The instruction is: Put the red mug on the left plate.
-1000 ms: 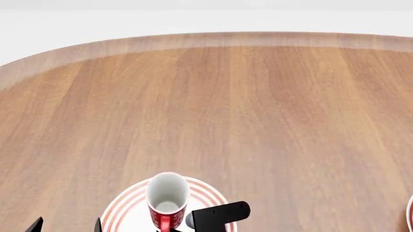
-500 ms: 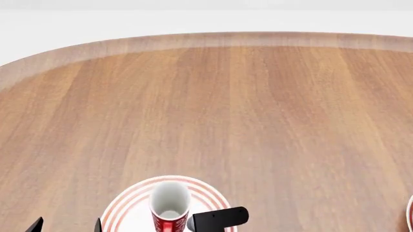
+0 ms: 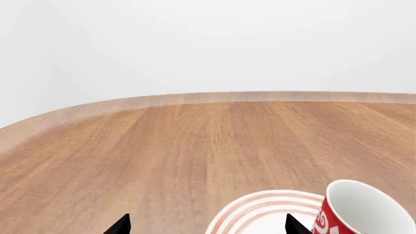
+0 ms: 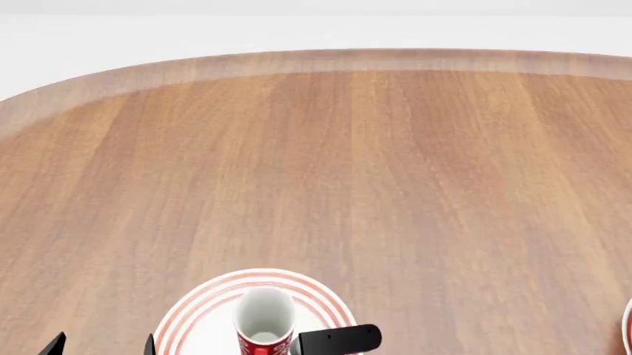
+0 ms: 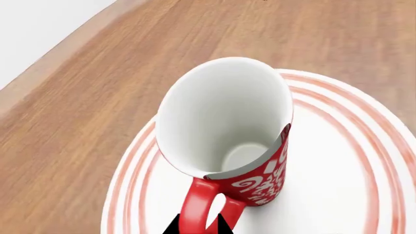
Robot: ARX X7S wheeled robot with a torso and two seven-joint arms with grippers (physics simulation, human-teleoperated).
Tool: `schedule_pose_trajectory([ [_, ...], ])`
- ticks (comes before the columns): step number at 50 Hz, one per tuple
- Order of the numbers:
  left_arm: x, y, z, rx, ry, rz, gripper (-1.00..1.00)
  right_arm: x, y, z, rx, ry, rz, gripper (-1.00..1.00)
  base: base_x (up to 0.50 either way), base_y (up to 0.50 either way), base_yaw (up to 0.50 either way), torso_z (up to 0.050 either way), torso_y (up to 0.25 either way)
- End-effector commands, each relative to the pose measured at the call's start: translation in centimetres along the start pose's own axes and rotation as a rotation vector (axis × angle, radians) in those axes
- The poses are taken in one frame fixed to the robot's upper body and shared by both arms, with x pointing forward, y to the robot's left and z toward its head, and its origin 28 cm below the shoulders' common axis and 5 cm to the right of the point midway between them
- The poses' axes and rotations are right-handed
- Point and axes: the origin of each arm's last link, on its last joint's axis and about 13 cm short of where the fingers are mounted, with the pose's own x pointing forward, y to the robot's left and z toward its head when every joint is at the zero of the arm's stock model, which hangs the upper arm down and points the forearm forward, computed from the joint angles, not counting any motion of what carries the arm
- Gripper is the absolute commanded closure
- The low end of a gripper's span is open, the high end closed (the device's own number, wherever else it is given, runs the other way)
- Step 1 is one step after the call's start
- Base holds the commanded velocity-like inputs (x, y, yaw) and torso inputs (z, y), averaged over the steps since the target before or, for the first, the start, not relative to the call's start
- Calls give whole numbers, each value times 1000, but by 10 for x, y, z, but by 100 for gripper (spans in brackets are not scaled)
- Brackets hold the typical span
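The red mug [image 4: 263, 319] with white scrolls and a white inside is over the middle of the left plate [image 4: 197, 309], a white plate with red rings. My right gripper [image 5: 198, 225] is shut on the mug's red loop handle [image 5: 195, 200]. Its black body [image 4: 338, 339] shows beside the mug in the head view. The mug [image 3: 354, 209] leans a little in the left wrist view. I cannot tell whether it touches the plate [image 3: 260, 207]. My left gripper [image 3: 208, 226] is open and empty, its tips over the plate's left rim and the bare table.
The wooden table [image 4: 395, 170] stretches far ahead with a rounded far edge. The rim of a second ringed plate [image 4: 627, 325] peeks in at the right edge of the head view.
The mug and my right gripper have moved down in the head view, lower over the middle of the left plate. The left gripper has not moved.
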Motion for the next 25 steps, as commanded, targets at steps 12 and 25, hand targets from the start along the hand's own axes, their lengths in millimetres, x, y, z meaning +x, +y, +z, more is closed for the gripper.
schedule_pose_trajectory([
  [12, 0, 0, 0, 0, 0, 0, -100, 3, -2, -2, -1, 2, -2, 100, 2, 0, 1, 0, 0],
  [25, 0, 0, 0, 0, 0, 0, -100, 5, -3, -2, 15, 12, -11, -100, 2, 1, 2, 0, 0],
])
